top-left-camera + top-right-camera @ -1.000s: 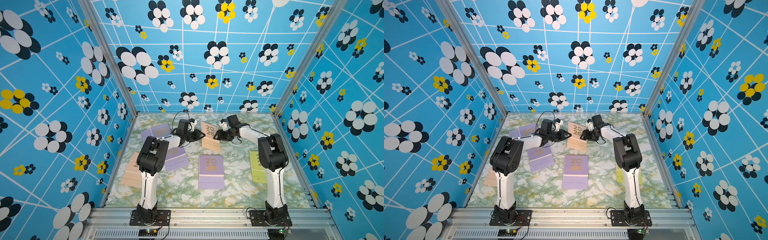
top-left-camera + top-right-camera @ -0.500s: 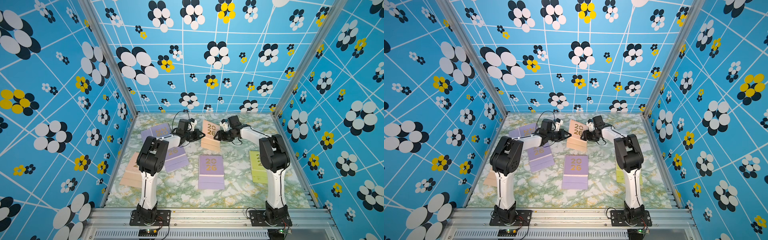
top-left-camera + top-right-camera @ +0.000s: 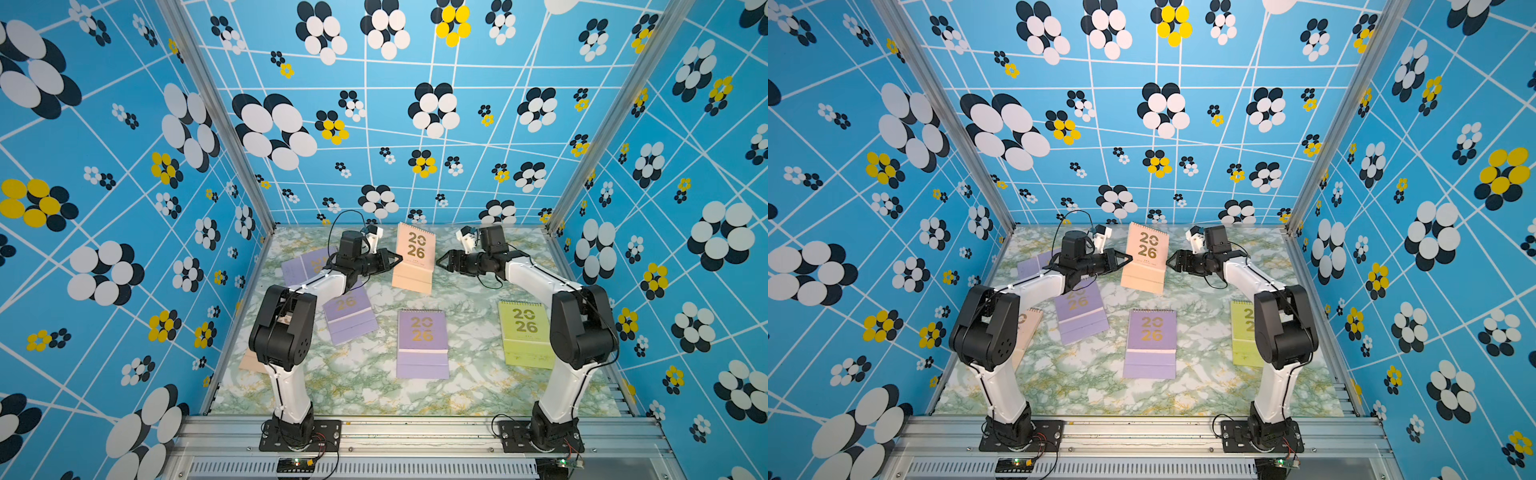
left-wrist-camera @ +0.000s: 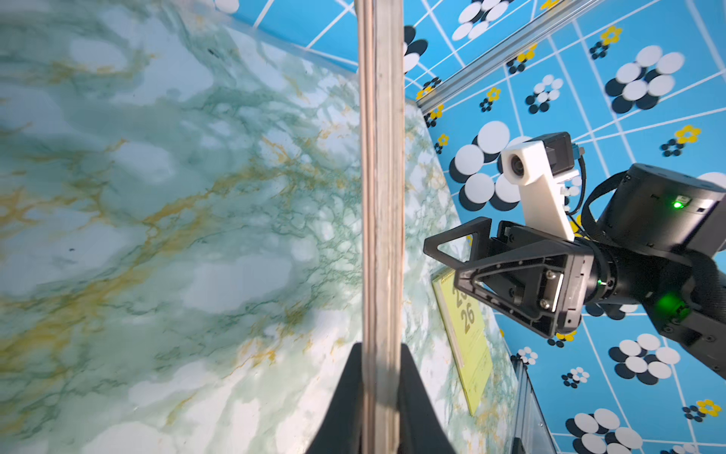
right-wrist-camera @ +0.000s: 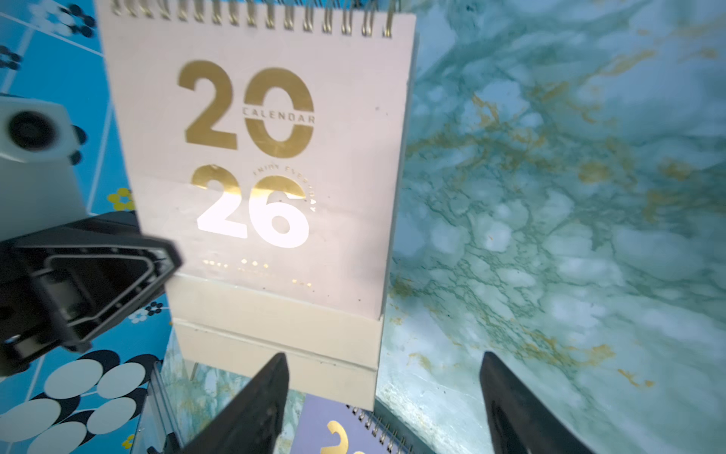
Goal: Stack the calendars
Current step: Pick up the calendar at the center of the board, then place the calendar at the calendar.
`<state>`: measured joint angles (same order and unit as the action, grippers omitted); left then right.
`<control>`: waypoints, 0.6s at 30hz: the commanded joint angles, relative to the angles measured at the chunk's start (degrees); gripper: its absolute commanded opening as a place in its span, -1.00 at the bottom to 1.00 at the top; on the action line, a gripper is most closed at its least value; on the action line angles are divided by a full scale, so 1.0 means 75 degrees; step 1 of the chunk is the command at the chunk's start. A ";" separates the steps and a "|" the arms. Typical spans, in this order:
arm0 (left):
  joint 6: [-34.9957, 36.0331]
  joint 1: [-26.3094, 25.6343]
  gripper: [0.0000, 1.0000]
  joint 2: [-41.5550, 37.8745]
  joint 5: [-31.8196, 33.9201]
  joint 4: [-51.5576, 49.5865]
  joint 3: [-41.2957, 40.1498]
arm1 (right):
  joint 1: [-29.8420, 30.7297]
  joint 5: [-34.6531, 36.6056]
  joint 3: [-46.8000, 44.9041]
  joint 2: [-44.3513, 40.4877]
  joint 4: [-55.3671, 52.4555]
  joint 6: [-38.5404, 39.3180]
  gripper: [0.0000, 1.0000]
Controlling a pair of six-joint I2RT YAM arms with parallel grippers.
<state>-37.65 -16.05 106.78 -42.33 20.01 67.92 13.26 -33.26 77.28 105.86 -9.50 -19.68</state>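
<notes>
so the left pincer (image 3: 397,260) clamps the peach calendar (image 3: 415,253) by its edge, right pincer (image 3: 441,262) gapes empty; best lay it flat, slowly.

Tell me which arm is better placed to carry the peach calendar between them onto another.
Left, probably. The left gripper is shut on the edge of the peach calendar, while the right gripper stands open, apart from it.

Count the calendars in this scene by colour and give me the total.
Lavender calendars: 3
Peach-pink calendars: 2
Yellow-green calendar: 1
Total: 6
</notes>
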 commanded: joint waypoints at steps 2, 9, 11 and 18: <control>-0.0681 0.0156 -1.00 -0.0458 -0.0989 0.1818 -0.0551 | -0.0105 -0.1162 -0.0596 -0.0438 0.1091 -0.0472 0.56; -0.1129 0.0221 -1.00 -0.0890 -0.1594 0.2813 -0.1048 | -0.0139 -0.2036 -0.1347 -0.0756 0.2533 -0.1062 0.55; -0.1093 0.0219 -1.00 -0.1051 -0.1651 0.2793 -0.1143 | -0.0138 -0.2163 -0.1463 -0.0756 0.2842 -0.1216 0.55; -0.1195 0.0207 -1.00 -0.1405 -0.1813 0.3063 -0.1537 | -0.0128 -0.2563 -0.1786 -0.0558 0.4034 -0.1790 0.53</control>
<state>-45.74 -14.63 98.30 -53.41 37.43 57.36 12.45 -49.15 65.01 101.95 13.82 -29.98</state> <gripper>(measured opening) 0.148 0.770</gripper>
